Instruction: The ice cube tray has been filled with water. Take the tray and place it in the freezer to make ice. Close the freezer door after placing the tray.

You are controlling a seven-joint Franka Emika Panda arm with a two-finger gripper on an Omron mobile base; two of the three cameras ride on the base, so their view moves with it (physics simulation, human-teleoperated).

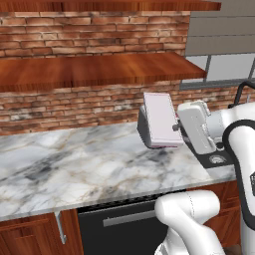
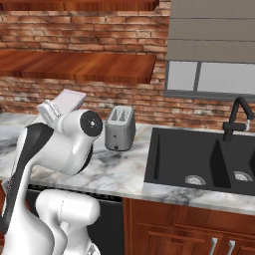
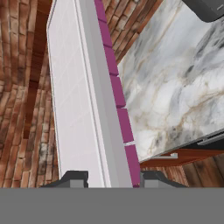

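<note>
The ice cube tray (image 1: 162, 119) is lifted off the marble counter (image 1: 74, 164) and stands tilted on edge, its pale face toward the left base camera. My gripper (image 1: 177, 127) is shut on its right edge. From the right base view the tray (image 2: 69, 102) pokes up behind the arm's wrist. In the hand view the tray (image 3: 78, 87) runs away from the gripper (image 3: 111, 177), clamped between both fingertips, with its pink cells along one side. The freezer and the freezer door are out of view.
A grey toaster (image 2: 120, 127) stands on the counter just behind the tray. The black sink (image 2: 199, 159) and faucet (image 2: 236, 117) lie to the right. A wooden shelf (image 1: 99, 69) hangs above the counter. The dark dishwasher front (image 1: 119, 224) is below.
</note>
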